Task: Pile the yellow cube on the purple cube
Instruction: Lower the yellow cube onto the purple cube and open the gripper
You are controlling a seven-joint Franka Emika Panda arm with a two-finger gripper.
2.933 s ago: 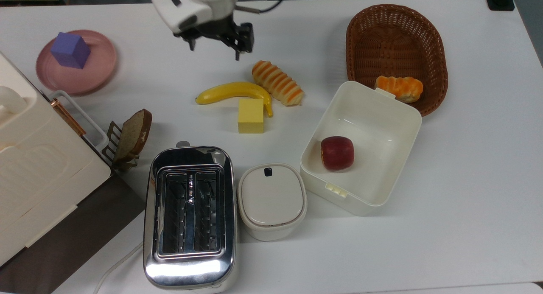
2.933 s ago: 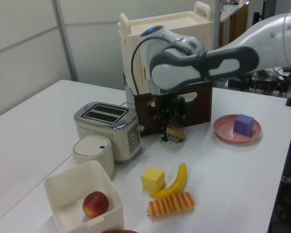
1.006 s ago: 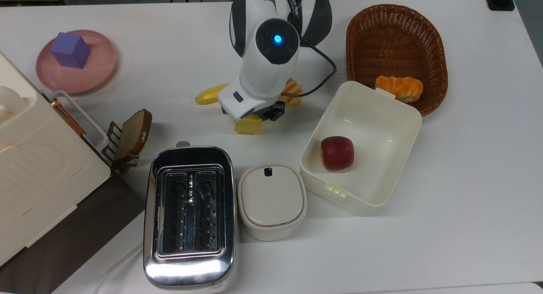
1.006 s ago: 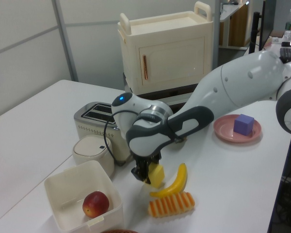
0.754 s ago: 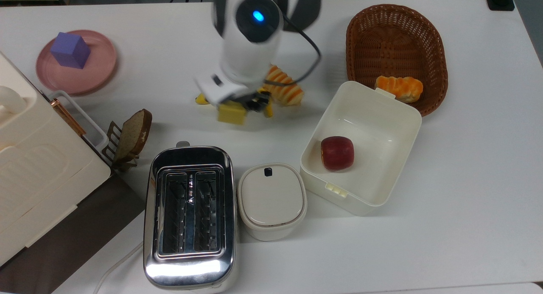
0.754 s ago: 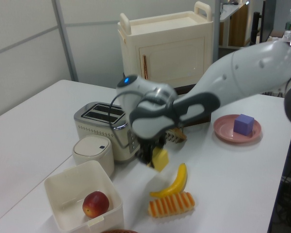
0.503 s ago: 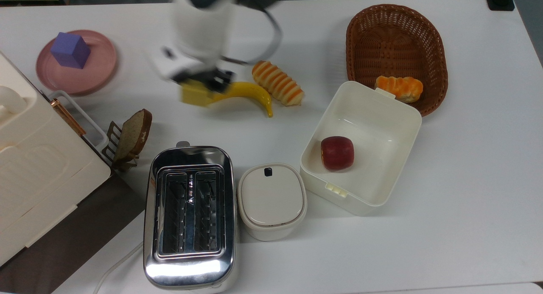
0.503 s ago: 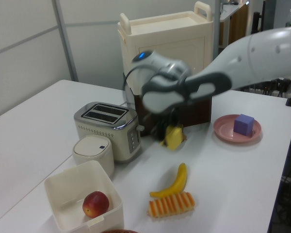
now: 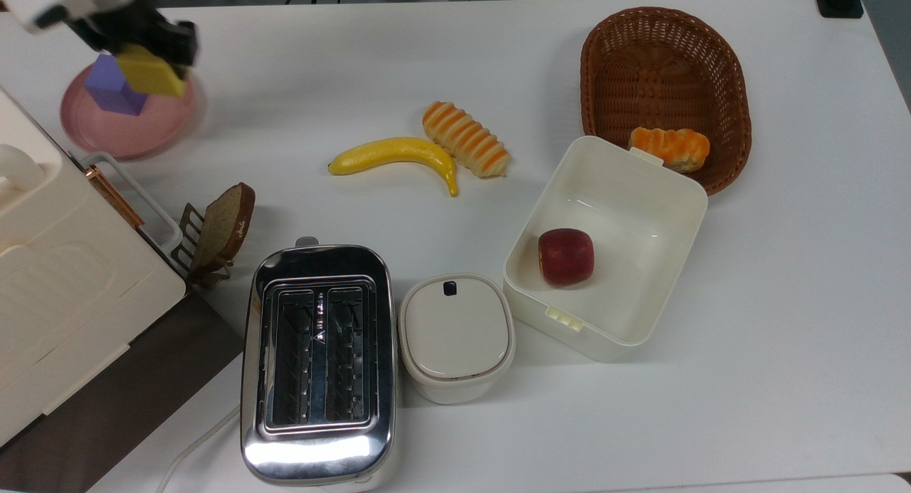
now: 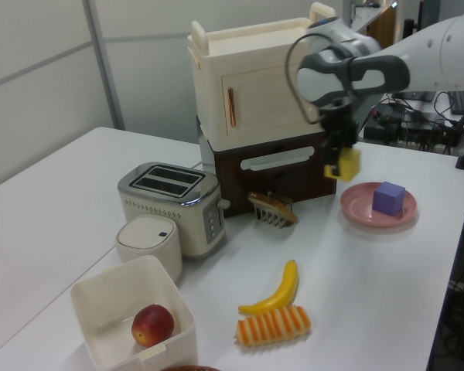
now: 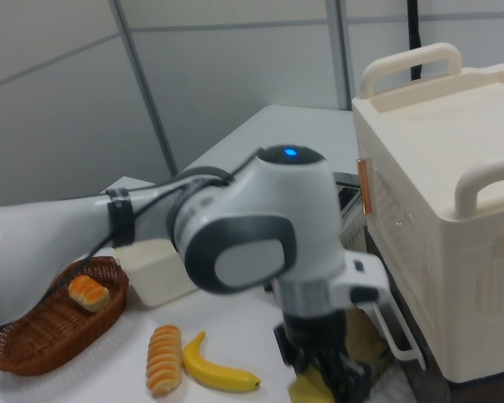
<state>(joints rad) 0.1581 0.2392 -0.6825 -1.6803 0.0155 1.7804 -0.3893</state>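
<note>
Pincer (image 9: 151,59) grips yellow cube (image 9: 153,72) aloft near purple cube (image 9: 108,85)

tool (image 9: 146,48): clamped on the yellow cube (image 9: 151,71)
purple cube (image 9: 110,87): on pink plate (image 9: 135,134), nothing on top

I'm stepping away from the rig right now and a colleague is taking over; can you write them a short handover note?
Gripper: shut on the yellow cube, carried in the air near the pink plate.
Purple cube: sits on the pink plate, nothing on top.
Done: yellow cube picked up and brought over to the plate.
Left: line it up above the purple cube, lower it on, open, back away.
</note>
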